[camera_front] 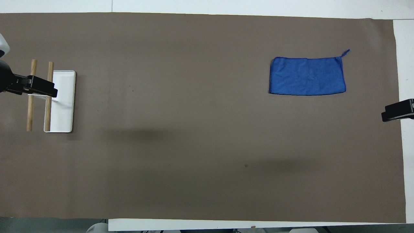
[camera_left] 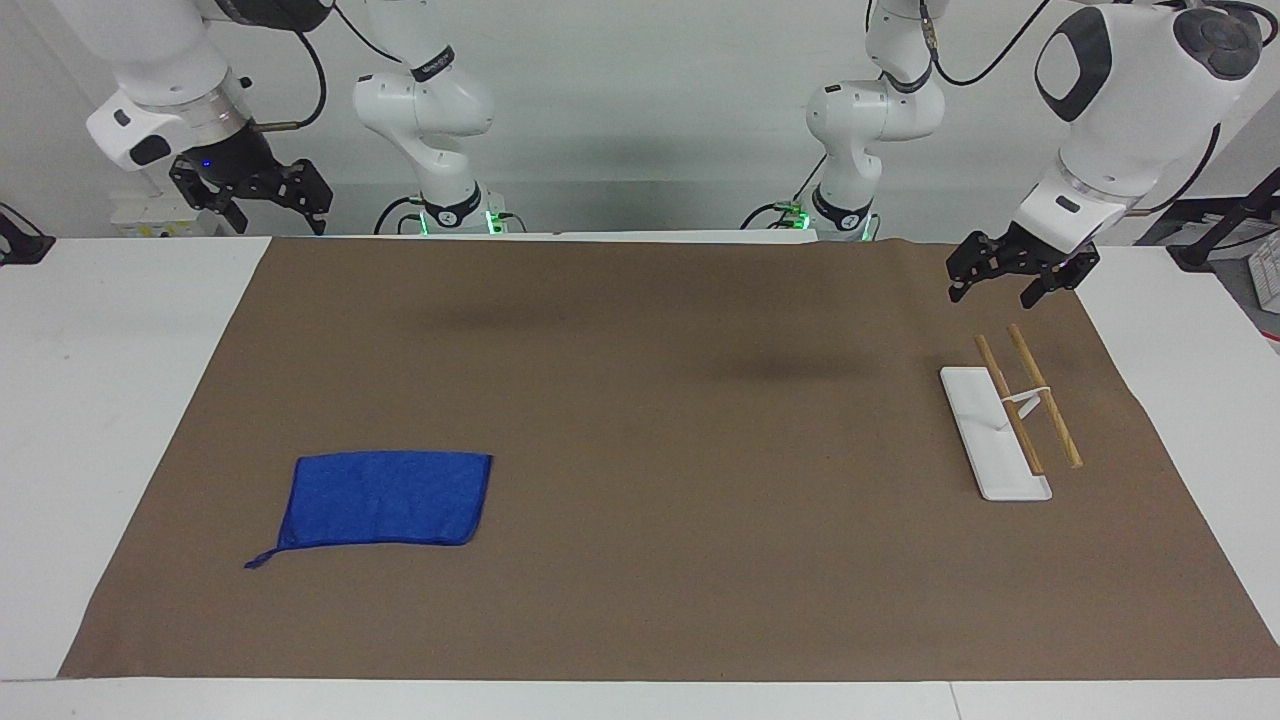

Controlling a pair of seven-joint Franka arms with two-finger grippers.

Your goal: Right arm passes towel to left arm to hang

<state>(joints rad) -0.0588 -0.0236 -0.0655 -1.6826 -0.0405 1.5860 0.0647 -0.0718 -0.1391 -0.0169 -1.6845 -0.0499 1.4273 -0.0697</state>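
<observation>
The blue towel [camera_left: 385, 497] lies flat on the brown mat toward the right arm's end of the table, its short tail at one corner; it also shows in the overhead view [camera_front: 307, 76]. My right gripper [camera_left: 277, 222] is open and empty, raised by the mat's edge at its own end, well apart from the towel. My left gripper [camera_left: 1000, 293] is open and empty, raised over the mat close to the rack [camera_left: 1010, 420] without touching it. In the overhead view the left gripper covers part of the rack [camera_front: 59, 100].
The rack is a white flat base [camera_left: 975, 420] carrying two wooden rods [camera_left: 1045, 410] on a small white stand, toward the left arm's end. The brown mat [camera_left: 650, 400] covers most of the white table [camera_left: 90, 400].
</observation>
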